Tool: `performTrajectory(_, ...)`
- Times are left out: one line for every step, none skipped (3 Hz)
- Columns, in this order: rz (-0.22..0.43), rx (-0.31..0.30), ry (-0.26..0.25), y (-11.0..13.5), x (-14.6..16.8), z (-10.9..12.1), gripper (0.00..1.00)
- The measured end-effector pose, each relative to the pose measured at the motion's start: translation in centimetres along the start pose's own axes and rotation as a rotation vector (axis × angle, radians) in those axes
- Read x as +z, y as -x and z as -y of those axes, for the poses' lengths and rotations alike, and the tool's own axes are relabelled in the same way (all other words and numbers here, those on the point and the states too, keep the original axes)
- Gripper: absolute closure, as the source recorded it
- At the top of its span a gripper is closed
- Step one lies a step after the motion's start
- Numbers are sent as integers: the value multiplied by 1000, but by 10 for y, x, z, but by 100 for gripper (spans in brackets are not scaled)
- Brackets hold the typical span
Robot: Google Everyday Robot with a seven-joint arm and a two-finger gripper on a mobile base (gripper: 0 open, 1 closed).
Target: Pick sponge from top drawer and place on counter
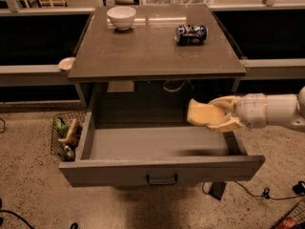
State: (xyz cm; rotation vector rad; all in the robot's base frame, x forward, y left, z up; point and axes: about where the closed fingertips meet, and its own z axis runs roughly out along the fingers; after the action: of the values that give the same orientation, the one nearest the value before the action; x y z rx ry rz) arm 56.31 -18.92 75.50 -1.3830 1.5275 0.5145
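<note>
The top drawer [157,171] is pulled open under the counter [152,46]; its grey inside shows nothing lying in it. My gripper [215,114] reaches in from the right and is shut on the pale yellow sponge [202,113]. It holds the sponge in the air above the drawer's right side, below the level of the counter top. The cream fingers [224,125] close over the sponge's right end.
A white bowl [121,17] stands at the counter's back left and a blue soda can [190,33] lies on its side at the back right. A wire basket [64,135] with items sits on the floor left of the drawer. Cables lie on the floor at right.
</note>
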Motion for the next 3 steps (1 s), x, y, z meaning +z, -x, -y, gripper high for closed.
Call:
performTrajectory(4, -6, 10, 2, -2, -2, 100)
performTrajectory(11, -19, 14, 8, -3, 0, 100)
performTrajectory(-8, -112, 9, 35, -13, 24, 100)
